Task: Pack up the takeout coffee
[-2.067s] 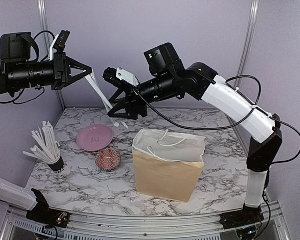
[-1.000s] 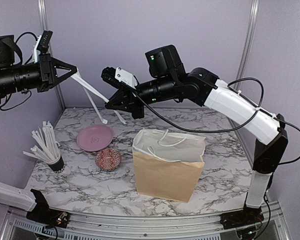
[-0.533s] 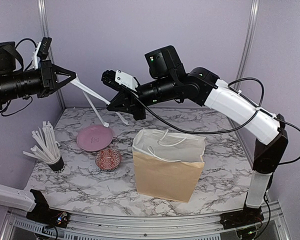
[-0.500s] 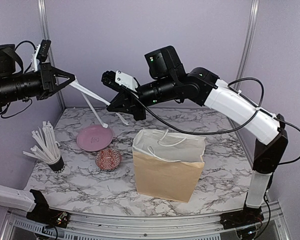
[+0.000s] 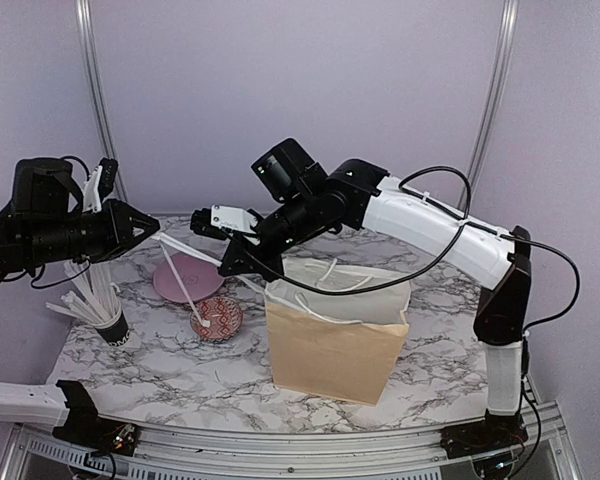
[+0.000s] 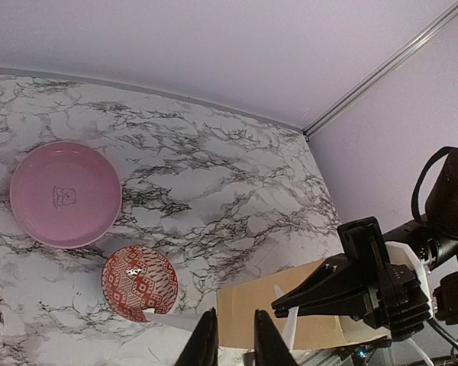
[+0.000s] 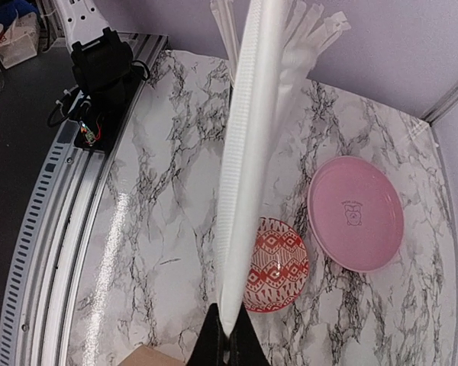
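You've got a marble-print tabletop [image 5: 170, 375]. One glossy round pink plate [image 6: 65, 194] sits left of centre, with one small red geometric-print dish [image 6: 137, 282] just below it. One open brown paper bag [image 5: 330, 350], white inside with cord handles, is centre frame. One dark cup of straws [image 5: 113, 328] is at far left. Left gripper [image 6: 234, 335] is starting to open around a flat paper-wrapped straw [image 6: 172, 319]. Right gripper [image 7: 229, 343] is clamped on a second wrapped straw [image 7: 244, 152]. Coffee cups: you can't tell their place or look from these views.
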You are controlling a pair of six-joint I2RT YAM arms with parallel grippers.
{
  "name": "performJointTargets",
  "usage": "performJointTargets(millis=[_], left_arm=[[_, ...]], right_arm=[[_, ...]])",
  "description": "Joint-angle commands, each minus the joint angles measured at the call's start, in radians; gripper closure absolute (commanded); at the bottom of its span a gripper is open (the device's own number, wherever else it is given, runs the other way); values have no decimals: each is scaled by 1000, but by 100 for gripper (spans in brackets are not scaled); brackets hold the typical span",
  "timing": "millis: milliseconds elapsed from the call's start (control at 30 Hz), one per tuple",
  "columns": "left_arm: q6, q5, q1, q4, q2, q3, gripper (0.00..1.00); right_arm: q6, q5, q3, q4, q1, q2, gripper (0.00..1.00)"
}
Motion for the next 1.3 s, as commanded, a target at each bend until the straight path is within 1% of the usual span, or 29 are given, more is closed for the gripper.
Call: performJointTargets(millis=[0, 133, 167, 300, 367, 533, 667, 733, 833, 867, 1000, 1133, 1267], left_arm=[[-8, -40, 4, 28, -61, 14, 75], [5, -49, 4, 24, -74, 45, 59], [9, -54, 4, 19, -75, 50, 56], [24, -75, 4, -10, -69, 64, 55], [21, -94, 4, -31, -61, 61, 52], [21, -126, 4, -79, -27, 44, 44], [48, -124, 4, -114, 23, 48, 40], [62, -115, 4, -131, 53, 50, 39], [75, -105, 4, -154, 96, 45, 39], [75, -101, 4, -159, 108, 41, 39], [69, -69, 4, -163, 143, 23, 39], [63, -31, -2, -163, 180, -16, 39], [61, -21, -29, -163, 212, -49, 39]], right_arm=[[-18, -12, 49, -20, 8, -18, 100], [-20, -16, 52, -23, 9, -30, 100], [-20, -18, 55, -23, 9, -34, 100], [-33, 3, 75, -30, 9, -61, 100], [-45, 29, 72, -25, 7, -97, 100], [-39, 31, -9, 37, -20, -240, 100], [-42, 31, -75, 30, -52, -341, 100], [-42, 7, -129, 21, -80, -399, 100], [-20, -102, -284, 38, -139, -510, 100], [-19, -150, -337, 42, -148, -540, 100], [-30, -257, -514, 37, -154, -647, 100], [-37, -246, -650, 38, -159, -717, 100], [-57, -201, -741, 10, -166, -757, 100]])
